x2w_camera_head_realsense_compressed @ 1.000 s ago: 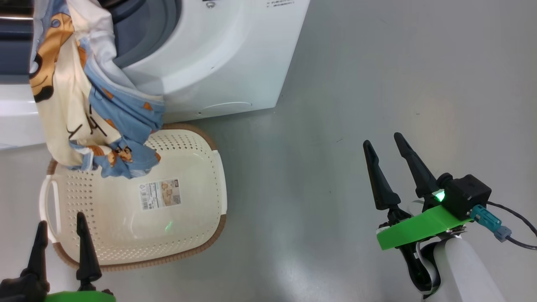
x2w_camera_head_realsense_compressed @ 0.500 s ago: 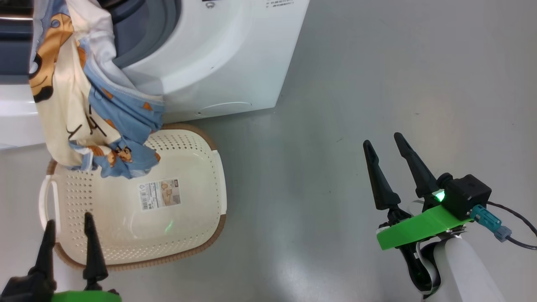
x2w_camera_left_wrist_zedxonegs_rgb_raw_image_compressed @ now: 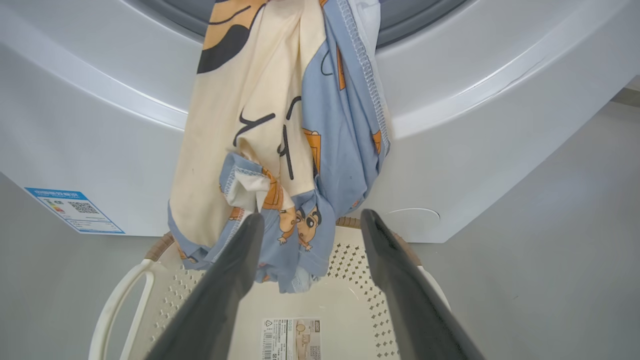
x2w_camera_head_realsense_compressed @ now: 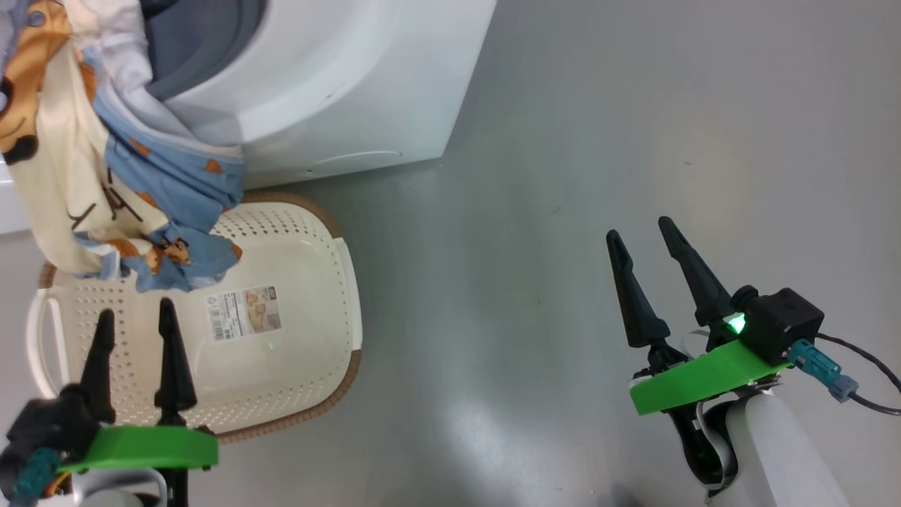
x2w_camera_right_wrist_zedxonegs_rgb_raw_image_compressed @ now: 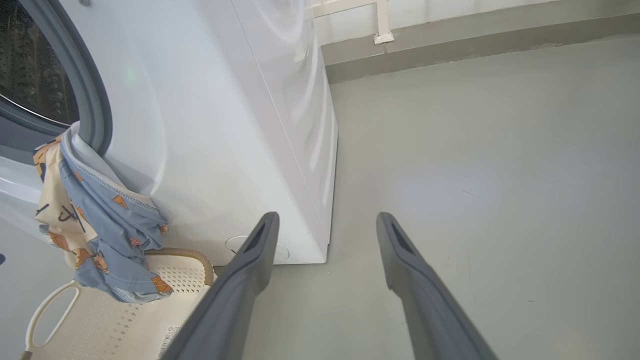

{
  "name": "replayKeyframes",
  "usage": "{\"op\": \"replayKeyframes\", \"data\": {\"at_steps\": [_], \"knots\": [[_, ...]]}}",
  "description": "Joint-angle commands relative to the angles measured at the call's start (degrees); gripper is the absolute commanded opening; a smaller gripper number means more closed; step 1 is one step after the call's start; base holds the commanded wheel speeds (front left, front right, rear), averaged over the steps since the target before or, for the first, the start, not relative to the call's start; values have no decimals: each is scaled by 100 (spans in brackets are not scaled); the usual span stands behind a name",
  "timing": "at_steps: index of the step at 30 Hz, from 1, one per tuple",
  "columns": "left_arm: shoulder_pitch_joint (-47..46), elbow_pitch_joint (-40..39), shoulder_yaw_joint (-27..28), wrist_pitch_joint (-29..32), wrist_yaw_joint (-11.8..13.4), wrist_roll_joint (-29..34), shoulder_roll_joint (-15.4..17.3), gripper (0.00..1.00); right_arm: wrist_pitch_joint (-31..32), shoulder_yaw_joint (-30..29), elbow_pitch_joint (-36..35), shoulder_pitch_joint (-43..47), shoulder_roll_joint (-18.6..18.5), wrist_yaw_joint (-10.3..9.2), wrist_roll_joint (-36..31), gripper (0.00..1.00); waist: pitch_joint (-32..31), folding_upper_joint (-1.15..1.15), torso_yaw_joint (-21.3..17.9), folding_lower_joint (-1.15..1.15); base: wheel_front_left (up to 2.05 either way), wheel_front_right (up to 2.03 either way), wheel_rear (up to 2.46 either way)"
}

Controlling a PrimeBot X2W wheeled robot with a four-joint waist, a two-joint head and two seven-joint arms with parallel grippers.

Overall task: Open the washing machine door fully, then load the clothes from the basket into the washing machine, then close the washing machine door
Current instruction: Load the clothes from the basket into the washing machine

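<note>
The bear-print clothes [x2w_camera_head_realsense_compressed: 105, 176] are hanging out of the washing machine [x2w_camera_head_realsense_compressed: 338, 84] mouth, their lower end dangling over the cream basket [x2w_camera_head_realsense_compressed: 295, 338] sitting just in front. The left gripper [x2w_camera_head_realsense_compressed: 136, 310] is hovering above the basket, fingers spread and empty. The right gripper [x2w_camera_head_realsense_compressed: 637, 231] is hanging over bare floor [x2w_camera_head_realsense_compressed: 563, 141], likewise released.

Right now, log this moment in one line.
clothes: draped out of washing machine opening, over basket | left gripper: open, empty, above basket | right gripper: open, empty
</note>
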Motion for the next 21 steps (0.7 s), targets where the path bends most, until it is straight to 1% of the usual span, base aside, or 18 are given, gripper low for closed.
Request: {"op": "replayKeyframes", "data": {"at_steps": [1, 12, 21], "knots": [[-29, -42, 189, -29, -49, -12, 70, 100, -28, 116, -147, 34, 14, 9, -24, 100, 83, 0, -59, 0, 0, 0, 0], [-940, 782, 375, -29, -258, 54, 148, 100, -28, 70, -239, -29, 14, 9, -37, 100, 492, 0, -131, 0, 0, 0, 0], [-1667, 1432, 440, -29, -305, -51, 317, 100, -28, 61, -319, -110, 14, 9, 16, 100, 888, 0, -219, 0, 0, 0, 0]]}}
